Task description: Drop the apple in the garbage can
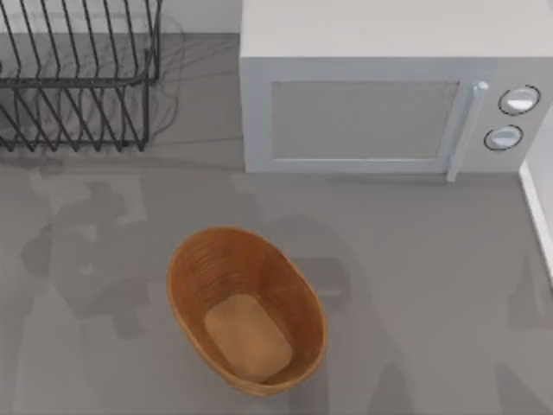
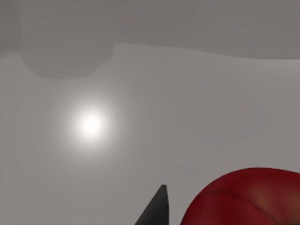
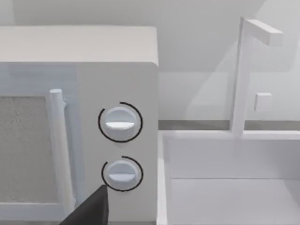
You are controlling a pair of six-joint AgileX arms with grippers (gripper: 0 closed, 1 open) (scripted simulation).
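Left gripper: in the left wrist view one dark pointed fingertip (image 2: 157,208) juts up right beside the apple (image 2: 246,199). I cannot tell whether the fingers are spread or clamped, nor whether the tip touches the fruit.
Apple: glossy dark red, rounded, close under the left wrist camera, with pale grey surface behind it and a bright glare spot on that surface. Where it sits relative to the garbage can I cannot tell.
Garbage can (image 1: 186,298): oval, orange-brown, ribbed inside, with a flat tan bottom. It stands upright on the grey table (image 1: 415,285), and its inside looks bare in the top view.
Right gripper: in the right wrist view a dark finger (image 3: 91,211) pokes in low, in front of the microwave; whether that hand is open or closed I cannot tell.
Microwave (image 1: 363,82): white box beyond the garbage can and toward the table's right, well apart from it, door shut, vertical handle (image 1: 464,130) and two round knobs (image 1: 518,99) on its right side.
Wire rack (image 1: 73,78): black, beyond the garbage can toward the table's left, well apart from it.
Sink (image 3: 225,187): white basin with a thin angular faucet (image 3: 243,75), just to the right of the microwave, seen from the right wrist.
Table shading: soft dark patches lie on the table around the garbage can.
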